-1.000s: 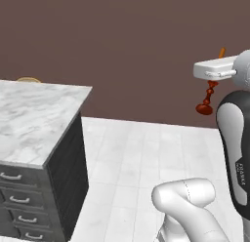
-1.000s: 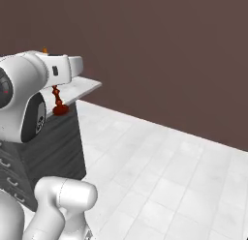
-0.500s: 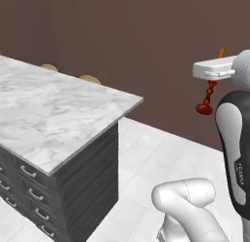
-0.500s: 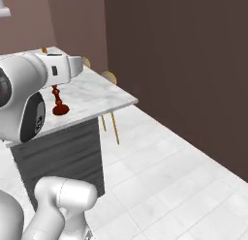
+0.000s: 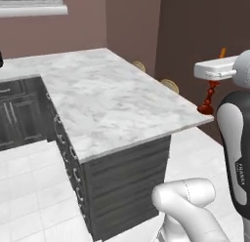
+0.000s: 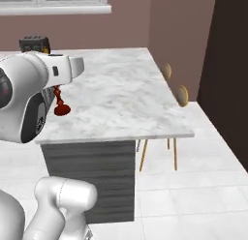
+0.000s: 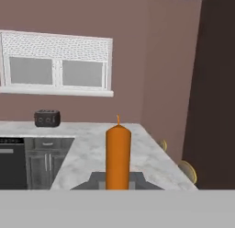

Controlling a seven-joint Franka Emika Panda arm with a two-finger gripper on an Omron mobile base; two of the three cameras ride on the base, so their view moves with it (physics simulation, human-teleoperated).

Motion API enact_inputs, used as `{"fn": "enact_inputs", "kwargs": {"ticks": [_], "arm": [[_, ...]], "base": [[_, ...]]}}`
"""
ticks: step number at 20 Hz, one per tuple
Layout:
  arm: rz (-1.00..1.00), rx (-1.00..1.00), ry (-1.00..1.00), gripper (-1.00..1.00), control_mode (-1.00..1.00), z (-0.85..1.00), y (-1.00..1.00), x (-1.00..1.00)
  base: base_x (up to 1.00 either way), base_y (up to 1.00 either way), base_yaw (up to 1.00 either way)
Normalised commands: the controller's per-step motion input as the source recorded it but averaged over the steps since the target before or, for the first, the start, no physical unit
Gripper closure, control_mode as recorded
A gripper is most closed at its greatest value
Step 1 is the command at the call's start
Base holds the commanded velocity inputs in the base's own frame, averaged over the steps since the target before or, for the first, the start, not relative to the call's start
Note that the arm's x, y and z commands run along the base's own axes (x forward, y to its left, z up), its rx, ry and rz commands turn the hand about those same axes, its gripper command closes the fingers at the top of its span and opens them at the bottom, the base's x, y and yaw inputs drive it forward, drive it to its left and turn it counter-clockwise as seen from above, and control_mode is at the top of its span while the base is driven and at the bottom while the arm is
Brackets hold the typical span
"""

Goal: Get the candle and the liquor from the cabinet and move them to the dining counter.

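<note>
Hand view puts the candle (image 7: 118,154) dead centre, upright, with the gripper (image 7: 117,182) clamped shut around it, apparently near the stem. It's mid-carry, hanging just off the dining counter (image 5: 117,104); next comes lowering it onto bare marble.

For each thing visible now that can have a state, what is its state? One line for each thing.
candle: upright, held in the air, not set down.
pincer: shut on the candle.
dining counter: the part in view carries nothing.
stools: tucked against the counter's far side.
toaster: standing on the far worktop.
</note>
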Motion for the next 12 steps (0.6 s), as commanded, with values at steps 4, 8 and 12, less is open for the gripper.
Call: {"fn": "enact_inputs", "kwargs": {"ticks": [4,8,12], "arm": [[0.0,0.0,0.0,1.0,1.0,0.0,0.0,0.0],[0.0,0.0,0.0,1.0,1.0,0.0,0.0,0.0],[0.0,0.0,0.0,1.0,1.0,0.0,0.0,0.0]], "base": [[0.53,-0.36,0.85],[0.27,-0.64,0.75],[-0.45,-0.86,0.25]]}}
